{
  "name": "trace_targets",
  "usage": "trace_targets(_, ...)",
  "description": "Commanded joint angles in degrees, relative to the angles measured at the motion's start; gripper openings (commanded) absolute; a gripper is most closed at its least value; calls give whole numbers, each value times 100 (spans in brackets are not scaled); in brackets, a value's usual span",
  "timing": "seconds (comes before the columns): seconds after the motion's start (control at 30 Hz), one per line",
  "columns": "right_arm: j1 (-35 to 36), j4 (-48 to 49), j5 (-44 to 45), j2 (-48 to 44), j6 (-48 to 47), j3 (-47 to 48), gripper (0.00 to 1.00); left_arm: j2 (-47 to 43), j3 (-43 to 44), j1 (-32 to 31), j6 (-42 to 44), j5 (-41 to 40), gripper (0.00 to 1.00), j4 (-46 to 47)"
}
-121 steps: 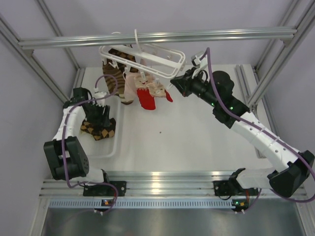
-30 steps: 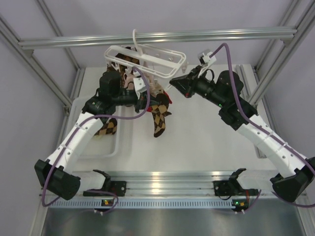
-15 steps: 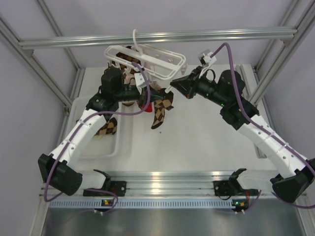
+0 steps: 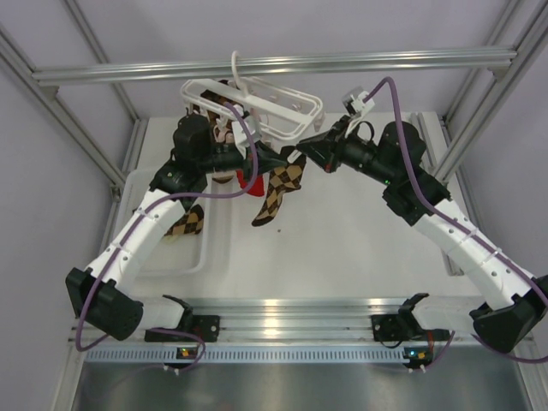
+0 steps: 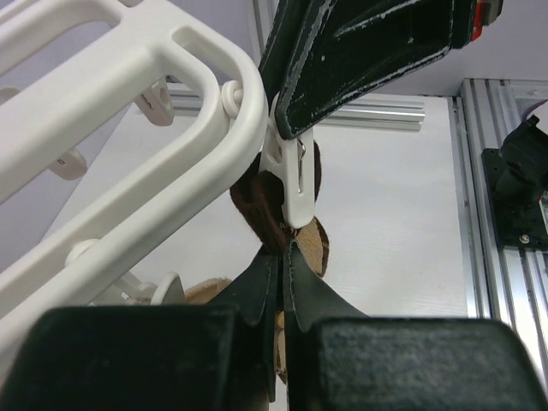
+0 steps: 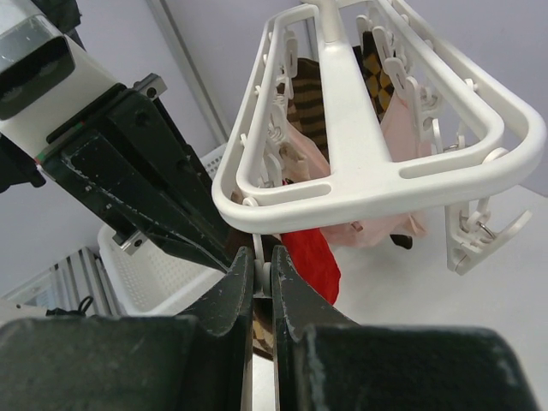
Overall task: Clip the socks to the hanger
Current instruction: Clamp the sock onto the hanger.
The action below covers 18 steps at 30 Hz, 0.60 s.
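From above, the left pincer [image 4: 282,161] is closed on the cuff of a checked sock [image 4: 276,193], which hangs below it with its toe swung out to the left. A second ago this pincer and sock sat lower and further left. They have since risen to meet the right pincer [image 4: 301,154] under the hanger [image 4: 291,116]. Four seconds ago the left pincer was down in the white tray [image 4: 171,261], where a second checked sock [image 4: 184,224] is still lying. A red sock [image 4: 248,181] hangs just behind the left pincer.

From the left wrist, the pincer [image 5: 282,265] is shut, gripping brown sock fabric [image 5: 253,201] just under a white clip [image 5: 295,184]. The right pincer [image 5: 291,111] presses on the clip's top.

From the right wrist, the pincer [image 6: 261,274] is closed on that clip at the hanger's [image 6: 360,180] near corner. The left pincer [image 6: 197,231] is just to its left. The red sock [image 6: 310,257] and a pink sock [image 6: 402,128] hang beyond.
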Motion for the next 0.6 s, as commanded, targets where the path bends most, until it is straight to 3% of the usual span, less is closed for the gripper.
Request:
trace_targets(0.0, -83, -163, -102, -11, -154, 168, 0, -27, 270, -67, -166, 16, 0, 533)
trace_targets(0.13, -92, -207, -58, 24, -251, 212, 1, -18, 314, -93, -201, -2, 0, 560)
trace_targets(0.2, -101, -207, -23, 24, -242, 230, 9, -18, 323, -120, -202, -2, 0, 560)
trace_targets(0.23, -101, -199, -31, 33, -242, 239, 21, -18, 331, -120, -193, -19, 0, 551)
trace_targets(0.3, -110, -155, -57, 16, -242, 256, 34, -36, 331, -129, -184, -46, 0, 525)
trace_targets(0.4, -136, -102, -101, -19, -251, 256, 46, -80, 323, -129, -123, -116, 0, 402)
trace_targets(0.57, -197, -75, -119, -230, -348, 125, 50, -246, 174, -120, -44, -247, 0, -36)
